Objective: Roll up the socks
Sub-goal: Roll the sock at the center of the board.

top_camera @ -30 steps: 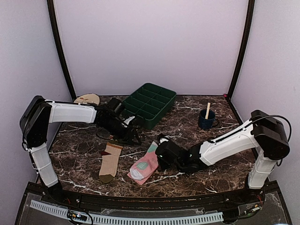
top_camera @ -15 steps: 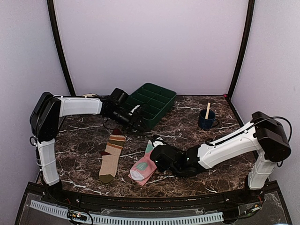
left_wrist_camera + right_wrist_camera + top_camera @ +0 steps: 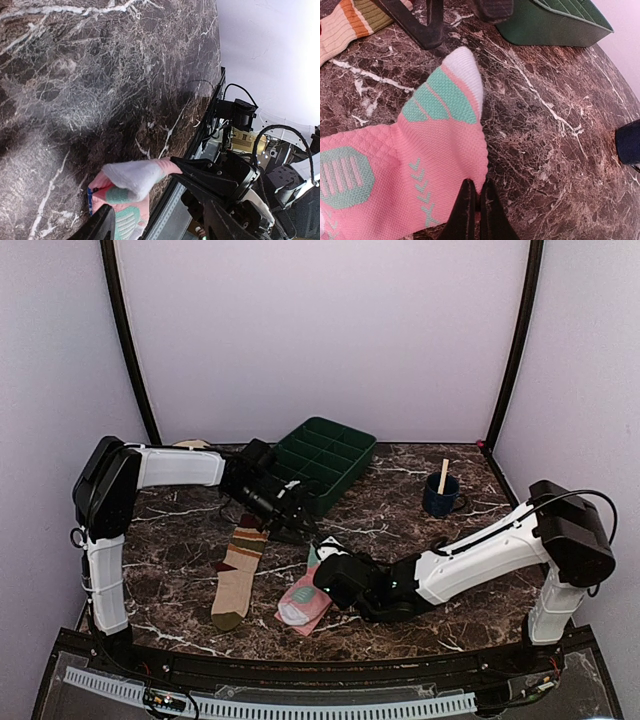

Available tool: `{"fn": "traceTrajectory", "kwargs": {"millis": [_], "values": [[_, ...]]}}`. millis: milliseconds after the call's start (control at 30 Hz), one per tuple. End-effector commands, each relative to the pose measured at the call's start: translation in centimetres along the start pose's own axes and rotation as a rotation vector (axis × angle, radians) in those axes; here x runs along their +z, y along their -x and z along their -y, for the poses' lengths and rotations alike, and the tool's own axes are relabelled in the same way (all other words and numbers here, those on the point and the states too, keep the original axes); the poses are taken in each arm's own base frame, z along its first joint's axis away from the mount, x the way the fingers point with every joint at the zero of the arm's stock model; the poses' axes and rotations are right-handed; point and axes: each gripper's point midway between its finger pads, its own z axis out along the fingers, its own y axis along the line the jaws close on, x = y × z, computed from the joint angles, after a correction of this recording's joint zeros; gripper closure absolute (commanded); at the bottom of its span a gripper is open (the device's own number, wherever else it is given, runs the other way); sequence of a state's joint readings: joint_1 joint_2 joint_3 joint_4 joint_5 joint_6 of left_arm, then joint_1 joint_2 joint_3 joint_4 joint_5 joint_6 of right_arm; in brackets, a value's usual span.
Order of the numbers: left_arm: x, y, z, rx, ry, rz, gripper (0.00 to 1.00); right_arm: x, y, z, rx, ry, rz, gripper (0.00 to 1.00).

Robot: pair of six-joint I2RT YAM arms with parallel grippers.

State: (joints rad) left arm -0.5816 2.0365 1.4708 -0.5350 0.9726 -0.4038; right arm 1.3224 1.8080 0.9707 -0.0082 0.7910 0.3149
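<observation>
Top, left-wrist and right-wrist views of a dark marble worktop point(image 3: 400, 510) carrying two socks near its centre. The striped sock point(image 3: 238, 570) lies flat and lengthwise at centre-left, cuff toward the far side and olive toe toward the near edge. The pink sock point(image 3: 303, 595), with teal and white patches, lies just to its right and apart from it. The left gripper point(image 3: 297, 530) hangs just beyond the far ends of both socks. Its jaws stand well apart and hold nothing, and the left-wrist view shows the pink sock point(image 3: 132, 180) beyond the parted fingers point(image 3: 107, 222). The right gripper point(image 3: 322, 580) reaches in low from the right. In the right-wrist view its jaws point(image 3: 474, 192) are pressed together at the right edge of the pink sock point(image 3: 420, 150), apparently nipping a fold of fabric there. A green compartment tray point(image 3: 325, 462) sits at the far centre. A blue mug point(image 3: 438, 498) holding a wooden stick point(image 3: 443, 475) stands to the far right.
</observation>
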Motion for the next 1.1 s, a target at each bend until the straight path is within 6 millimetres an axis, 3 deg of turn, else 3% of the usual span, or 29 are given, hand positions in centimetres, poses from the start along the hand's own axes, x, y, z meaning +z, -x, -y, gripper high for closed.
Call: {"fn": "traceTrajectory", "kwargs": {"millis": [0, 500, 700, 900, 1067], "values": [[-0.2, -1.3, 0.9, -0.038, -0.048, -0.043, 0.36, -0.3, 1.7, -0.6, -0.019, -0.018, 0.058, 1.00], [0.6, -1.9, 0.0, -0.101, -0.082, -0.076, 0.37, -1.3, 2.8, -1.6, -0.072, -0.036, 0.110, 1.00], [0.8, -1.8, -0.3, -0.106, -0.087, -0.082, 0.42, -1.8, 2.8, -1.9, -0.090, -0.039, 0.121, 1.00], [1.0, -2.5, -0.8, -0.119, -0.088, -0.096, 0.55, -1.9, 2.6, -2.0, -0.101, -0.043, 0.120, 1.00], [1.0, -2.5, -0.7, -0.118, -0.095, -0.094, 0.72, -1.7, 2.3, -2.1, -0.103, -0.046, 0.114, 1.00]]}}
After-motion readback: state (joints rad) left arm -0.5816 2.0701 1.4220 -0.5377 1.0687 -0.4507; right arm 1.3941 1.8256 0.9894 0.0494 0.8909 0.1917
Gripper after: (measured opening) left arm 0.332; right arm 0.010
